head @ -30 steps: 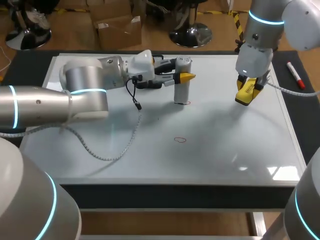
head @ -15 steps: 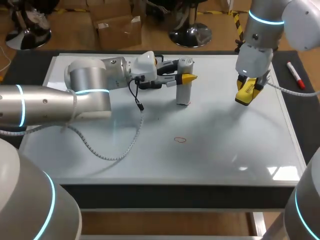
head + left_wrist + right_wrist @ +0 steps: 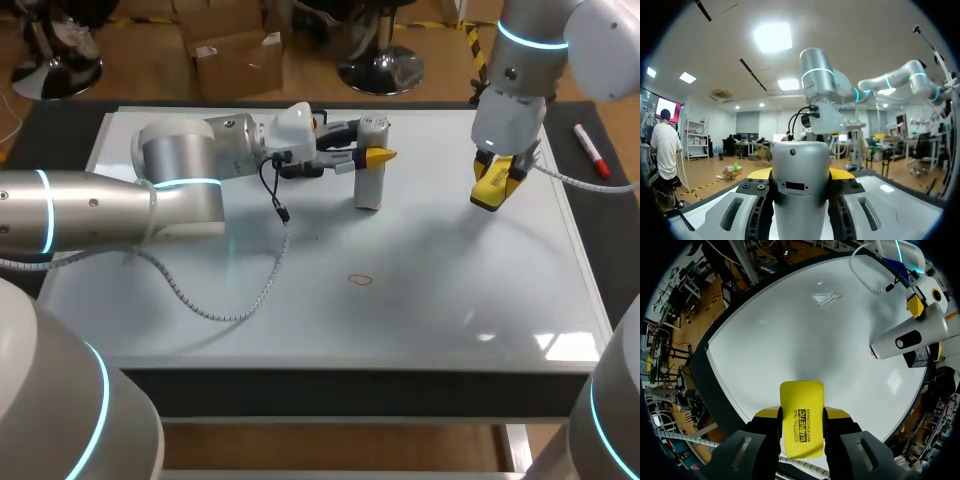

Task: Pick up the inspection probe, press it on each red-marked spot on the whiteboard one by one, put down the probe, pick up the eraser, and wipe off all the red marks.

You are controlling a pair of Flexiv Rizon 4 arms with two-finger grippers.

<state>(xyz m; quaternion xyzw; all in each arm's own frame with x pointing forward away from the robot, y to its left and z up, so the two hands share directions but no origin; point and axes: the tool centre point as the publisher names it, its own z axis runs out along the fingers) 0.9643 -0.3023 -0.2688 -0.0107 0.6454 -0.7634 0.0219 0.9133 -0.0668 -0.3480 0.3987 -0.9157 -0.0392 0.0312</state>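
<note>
**Head view.** The left gripper is clamped on the probe, which stands upright with its foot on the board. One red mark shows on the robot's side of the probe, well apart from it. I cannot tell whether another mark lies under the probe's foot. To the right of the probe, the right gripper hangs over the board, grasping the yellow eraser. A red marker lies farther right of the probe, off the board.

**Left wrist view.** The probe fills the gap between the fingers. Both yellow tips are hard against its sides, so the hold looks square. The right arm rises beyond the probe.

**Right wrist view.** The eraser sits pinched between the right gripper's tips. Ahead of it and off to one side is the probe, its foot on the board. The mark lies farther out on the board than the probe.

**The step in hand** looks like a press.

- Push straight down along the probe's axis, lightly, so the foot neither skids nor smears ink.
- Lift fully clear before moving to the visible mark.
- Centre the foot over that mark's loop before lowering.
- The eraser arm is best held off, right of the probe and out of its path.
</note>
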